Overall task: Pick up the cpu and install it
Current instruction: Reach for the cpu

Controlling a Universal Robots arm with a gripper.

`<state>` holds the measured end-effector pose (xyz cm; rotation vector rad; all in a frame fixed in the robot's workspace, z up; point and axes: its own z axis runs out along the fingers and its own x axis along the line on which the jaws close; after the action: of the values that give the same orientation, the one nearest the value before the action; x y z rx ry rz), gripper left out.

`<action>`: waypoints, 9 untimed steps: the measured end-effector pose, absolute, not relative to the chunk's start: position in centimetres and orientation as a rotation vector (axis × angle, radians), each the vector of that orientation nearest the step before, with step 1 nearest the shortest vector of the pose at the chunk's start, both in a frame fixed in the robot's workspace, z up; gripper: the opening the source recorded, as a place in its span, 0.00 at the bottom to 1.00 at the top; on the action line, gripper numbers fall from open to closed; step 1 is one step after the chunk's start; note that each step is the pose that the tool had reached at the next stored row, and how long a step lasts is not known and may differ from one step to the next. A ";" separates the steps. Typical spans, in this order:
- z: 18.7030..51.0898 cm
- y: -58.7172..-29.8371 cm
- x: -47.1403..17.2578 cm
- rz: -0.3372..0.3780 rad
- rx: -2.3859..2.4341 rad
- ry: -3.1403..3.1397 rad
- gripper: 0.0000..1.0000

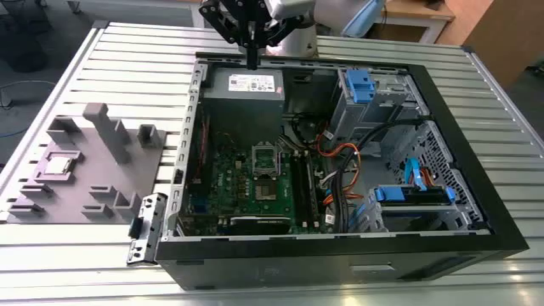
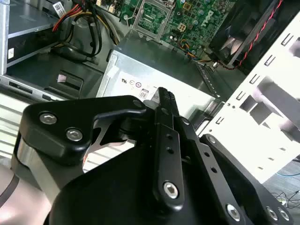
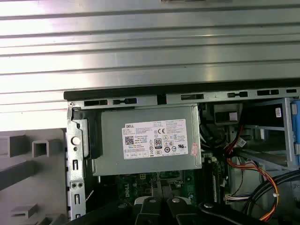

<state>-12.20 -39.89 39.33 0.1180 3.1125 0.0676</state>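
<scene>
The cpu [image 1: 58, 166], a small silvery square chip, lies in a recess of the grey holder block [image 1: 102, 143] on the exterior view's left, outside the computer case. My gripper [image 1: 252, 62] hangs at the back of the open case, above the power supply [image 1: 246, 86], far from the chip. Its black fingers [image 2: 164, 96] are shut together with nothing between them. The metal-framed socket [image 1: 266, 162] sits in the middle of the green motherboard [image 1: 234, 182] and also shows in the second wrist view, beyond the power supply [image 2: 159, 70].
The case's black rim [image 1: 476, 172] surrounds drive cages with blue clips [image 1: 360, 86] and orange and black cables [image 1: 340, 159] on the exterior view's right. The case stands on a ribbed metal table [image 3: 140, 42]. The holder block [image 3: 28, 164] has raised posts.
</scene>
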 end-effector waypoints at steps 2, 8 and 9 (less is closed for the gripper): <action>39.3 -39.9 -12.2 0.068 0.118 3.112 0.11; 39.3 -39.9 -12.2 0.068 0.118 3.112 0.11; 39.3 -39.9 -12.2 0.068 0.118 3.113 0.11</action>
<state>-12.20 -39.89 39.33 0.1180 3.1125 0.0676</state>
